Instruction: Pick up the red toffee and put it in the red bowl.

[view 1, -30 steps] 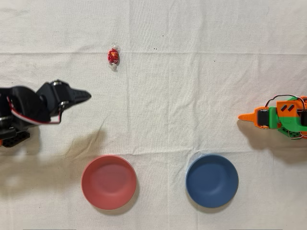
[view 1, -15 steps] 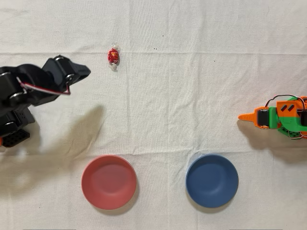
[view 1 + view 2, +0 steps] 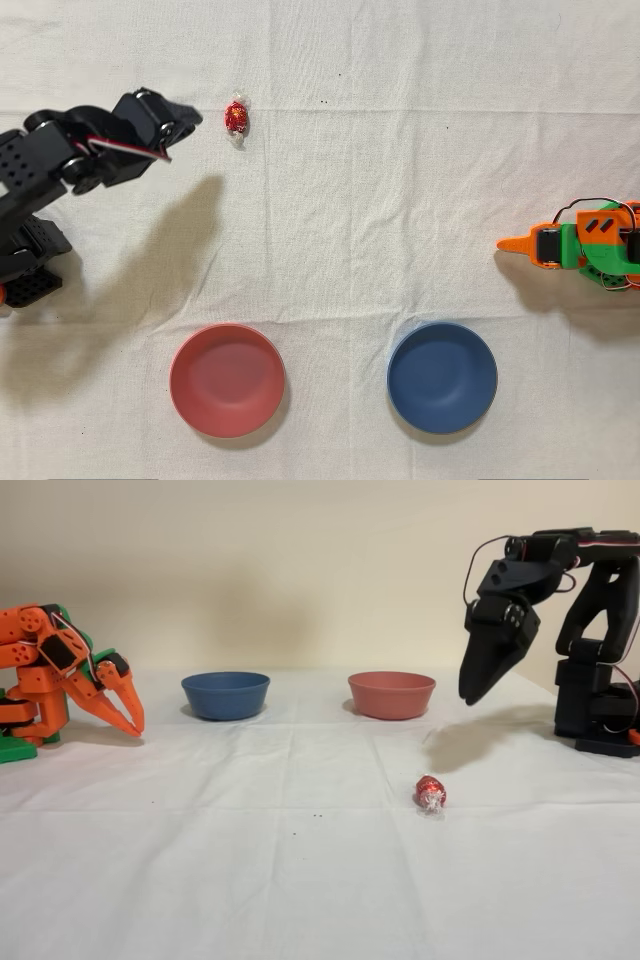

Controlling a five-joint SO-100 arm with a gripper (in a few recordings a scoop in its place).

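White creased cloth covers the desk [image 3: 400, 200], and a plain pale wall is seen behind it in the fixed view. The red toffee [image 3: 236, 118] lies on the cloth near the far edge in the overhead view, its twisted wrapper ends running roughly up and down the picture, so its long axis is set across the line of approach from the black arm [image 3: 60, 170]. The pincer [image 3: 188, 118] is seen just to the left of the toffee in the overhead view, near it but apart. In the fixed view the pincer [image 3: 472, 692] hangs tip-down above the cloth, raised well over the toffee [image 3: 431, 792], which lies lower and to the left, nearer the camera. The jaws are drawn narrow, nearly together, and nothing is held between them.

The move is judged to turn on this offset: the pincer would have to be opened, carried a little further along its line, and lowered. The red bowl [image 3: 227, 379] is placed at the near edge in the overhead view, well apart from the toffee, with a dark blue bowl [image 3: 442, 376] beside it. An orange arm [image 3: 585, 245] stands idle opposite.
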